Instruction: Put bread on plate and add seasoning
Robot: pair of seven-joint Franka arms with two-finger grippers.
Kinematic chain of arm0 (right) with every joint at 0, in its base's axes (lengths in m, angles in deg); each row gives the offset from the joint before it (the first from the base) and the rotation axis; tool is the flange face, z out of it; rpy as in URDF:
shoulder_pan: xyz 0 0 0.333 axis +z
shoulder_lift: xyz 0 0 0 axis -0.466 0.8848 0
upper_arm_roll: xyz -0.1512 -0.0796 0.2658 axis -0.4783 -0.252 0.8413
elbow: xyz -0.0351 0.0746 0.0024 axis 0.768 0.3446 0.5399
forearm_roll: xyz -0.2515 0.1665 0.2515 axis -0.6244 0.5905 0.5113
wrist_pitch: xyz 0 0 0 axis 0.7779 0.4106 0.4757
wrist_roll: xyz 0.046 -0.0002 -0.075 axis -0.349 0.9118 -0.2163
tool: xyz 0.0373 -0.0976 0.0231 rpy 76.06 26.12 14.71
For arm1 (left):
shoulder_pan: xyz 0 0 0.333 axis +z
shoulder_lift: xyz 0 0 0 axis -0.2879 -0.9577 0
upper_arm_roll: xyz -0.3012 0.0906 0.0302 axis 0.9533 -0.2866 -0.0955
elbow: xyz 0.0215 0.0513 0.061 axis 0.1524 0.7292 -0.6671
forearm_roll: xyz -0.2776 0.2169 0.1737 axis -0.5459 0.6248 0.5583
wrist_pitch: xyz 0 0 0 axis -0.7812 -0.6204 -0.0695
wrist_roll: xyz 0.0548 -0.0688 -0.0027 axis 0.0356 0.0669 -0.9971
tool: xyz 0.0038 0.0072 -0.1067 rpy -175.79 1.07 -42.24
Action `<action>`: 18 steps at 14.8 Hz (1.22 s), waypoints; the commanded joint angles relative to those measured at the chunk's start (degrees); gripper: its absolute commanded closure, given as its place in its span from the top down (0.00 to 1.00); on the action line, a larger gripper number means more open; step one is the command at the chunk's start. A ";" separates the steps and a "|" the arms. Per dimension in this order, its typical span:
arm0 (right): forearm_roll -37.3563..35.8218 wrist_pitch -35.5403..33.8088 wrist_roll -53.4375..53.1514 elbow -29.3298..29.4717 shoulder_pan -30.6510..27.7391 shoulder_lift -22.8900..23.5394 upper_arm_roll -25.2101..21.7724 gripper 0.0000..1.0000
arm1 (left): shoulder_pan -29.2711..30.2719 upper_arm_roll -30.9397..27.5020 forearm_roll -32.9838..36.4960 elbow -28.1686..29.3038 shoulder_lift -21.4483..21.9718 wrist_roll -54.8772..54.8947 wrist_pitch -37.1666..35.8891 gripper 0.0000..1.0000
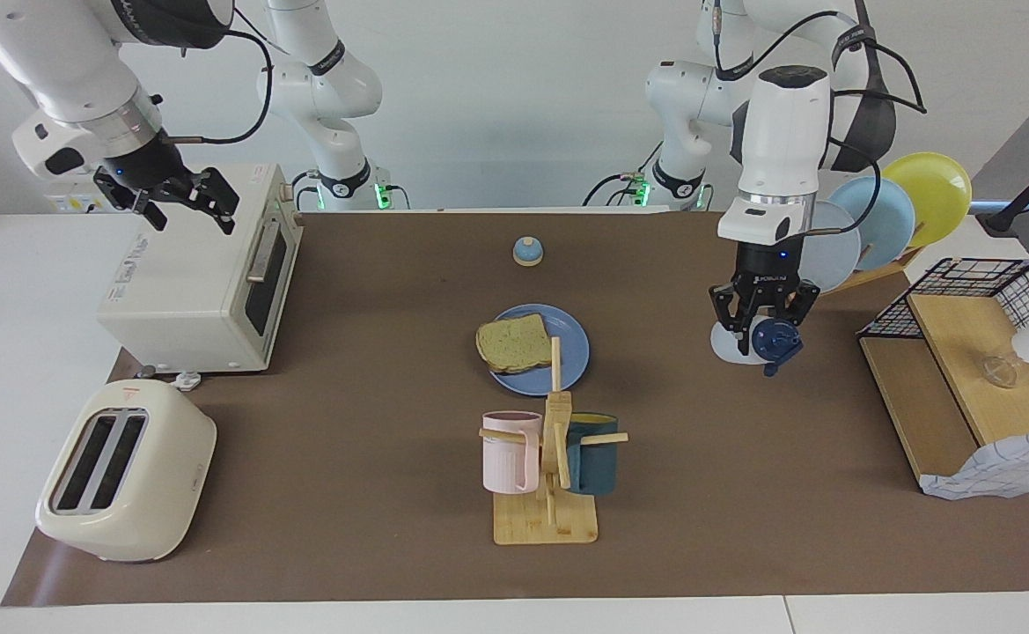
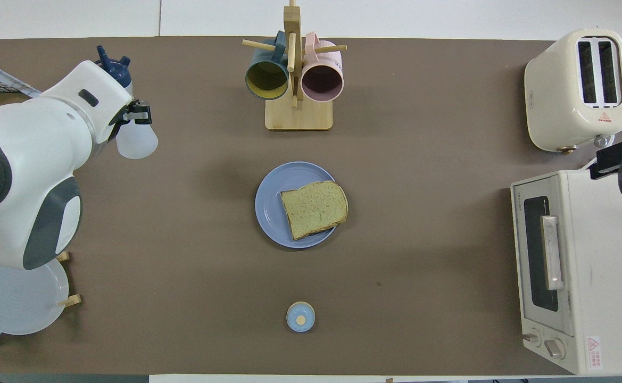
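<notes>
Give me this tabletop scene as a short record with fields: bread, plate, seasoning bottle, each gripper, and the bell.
bread: square toast slice with brown crust, lying on the plate, overhanging its rim toward the right arm's end
plate: round medium-blue plastic plate, mid-table
seasoning: translucent white conical bottle with navy cap, tilted, held in the air
left gripper: shut on the seasoning, over bare mat toward the left arm's end, not over the plate
right gripper: open, waiting above the white toaster oven
bell: small blue-and-tan domed bell, nearer the robots than the plate
</notes>
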 commanded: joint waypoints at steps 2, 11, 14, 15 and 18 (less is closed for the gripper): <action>-0.32 1.08 1.08 -1.68 -0.58 -1.20 0.46 1.00 | 1.67 0.53 -0.71 5.16 2.99 -0.88 7.34 0.12; -0.32 1.07 1.08 -1.68 -0.58 -1.20 0.46 1.00 | 1.58 0.53 -0.71 10.62 -4.03 -8.35 29.56 0.12; -0.32 1.08 1.08 -1.68 -0.58 -1.20 0.46 1.00 | 1.75 0.53 -0.71 13.16 -5.97 -9.23 38.44 0.12; -0.24 1.07 1.08 -1.68 -0.58 -1.29 0.46 1.00 | 1.84 0.53 -0.71 14.21 -6.67 -9.14 41.25 0.12; -0.32 1.07 1.08 -1.68 -0.58 -1.29 0.46 1.00 | 1.84 0.18 -0.62 16.06 -9.13 -8.44 47.86 0.12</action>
